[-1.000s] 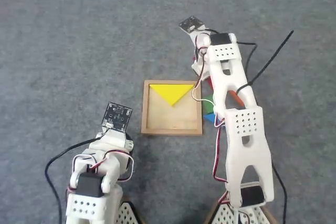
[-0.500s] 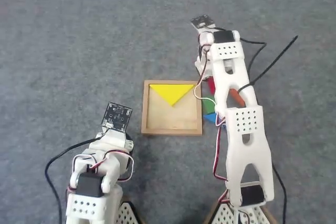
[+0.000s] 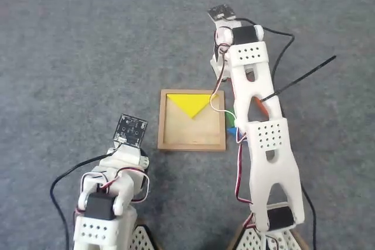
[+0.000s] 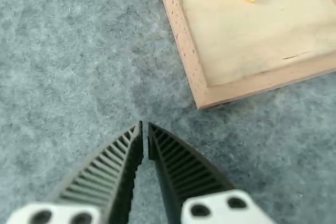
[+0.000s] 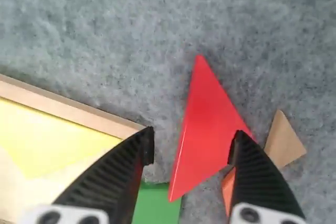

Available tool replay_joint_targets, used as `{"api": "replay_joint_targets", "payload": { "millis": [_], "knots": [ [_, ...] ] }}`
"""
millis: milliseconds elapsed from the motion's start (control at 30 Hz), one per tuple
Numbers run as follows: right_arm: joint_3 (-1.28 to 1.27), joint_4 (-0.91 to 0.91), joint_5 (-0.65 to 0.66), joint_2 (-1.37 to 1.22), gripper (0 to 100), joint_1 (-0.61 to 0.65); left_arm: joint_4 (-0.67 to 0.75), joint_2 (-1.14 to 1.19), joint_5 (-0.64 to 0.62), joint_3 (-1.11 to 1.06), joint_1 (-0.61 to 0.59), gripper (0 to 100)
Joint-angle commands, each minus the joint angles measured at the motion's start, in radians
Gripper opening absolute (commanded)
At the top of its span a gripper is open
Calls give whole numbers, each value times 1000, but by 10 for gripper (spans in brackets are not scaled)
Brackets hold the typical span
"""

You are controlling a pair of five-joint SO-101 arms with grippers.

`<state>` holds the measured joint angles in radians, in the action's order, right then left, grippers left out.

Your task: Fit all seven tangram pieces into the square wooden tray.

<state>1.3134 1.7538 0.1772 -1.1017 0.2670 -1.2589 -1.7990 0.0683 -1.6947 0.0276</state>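
R claw (image 5: 192, 139) wide astride red triangle (image 5: 207, 114) beside tray (image 5: 68, 109) edge; L claw (image 4: 145, 126) closed near tray corner.

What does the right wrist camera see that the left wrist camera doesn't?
Right wrist view: the open right gripper over a red triangular piece, with a plain wooden triangle, an orange piece and a green piece nearby on the grey carpet.
Left wrist view: the shut left gripper over the carpet, just off a corner of the square wooden tray.
Both: that tray, the yellow triangular piece lying inside it, and the carpet.
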Motion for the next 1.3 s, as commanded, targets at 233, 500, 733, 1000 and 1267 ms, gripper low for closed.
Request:
{"api": "replay_joint_targets", "payload": {
  "millis": [233, 500, 733, 1000, 1267],
  "knots": [
    [-63, -41, 77, -42, 372, -48, -3, -18, 3, 10, -5, 19],
    [-61, -47, 75, -116, 372, -44, -3, -18, 3, 10, -5, 19],
    [-61, -33, 69, -122, 251, -12, -3, -18, 3, 10, -5, 19],
    [-60, 10, 38, -119, 225, 27, -3, -18, 3, 10, -5, 19],
    [150, 47, -12, -119, 223, 7, -3, -18, 3, 10, -5, 19]
  ]
}}
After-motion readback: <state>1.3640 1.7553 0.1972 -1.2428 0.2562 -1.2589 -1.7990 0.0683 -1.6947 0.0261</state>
